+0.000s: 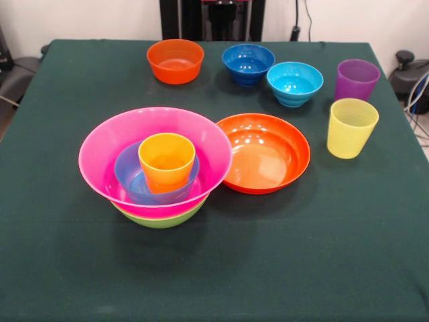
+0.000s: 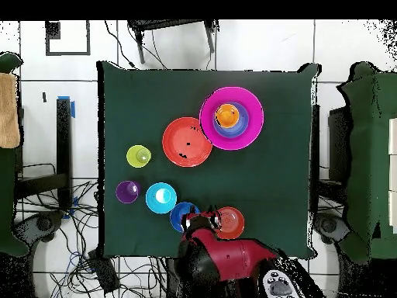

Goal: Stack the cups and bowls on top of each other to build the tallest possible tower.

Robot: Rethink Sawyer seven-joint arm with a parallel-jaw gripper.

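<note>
Jaws are lying out of sight. Orange plastic tumbler (image 1: 166,161) is standing upright, mouth up, inside a small blue bowl (image 1: 131,178), nesting in big pink bowl (image 1: 107,144) over lime green bowl (image 1: 161,219) on the surface (image 1: 268,268).

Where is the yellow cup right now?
In the front view the yellow cup stands upright on the right side of the table, just in front of the purple cup and right of the shallow orange bowl, touching neither.

Front camera looks slantwise down across the tabletop (image 1: 53,268) from close; overhead camera stares straight down, farther off, sharing that tabletop (image 2: 139,101).
</note>
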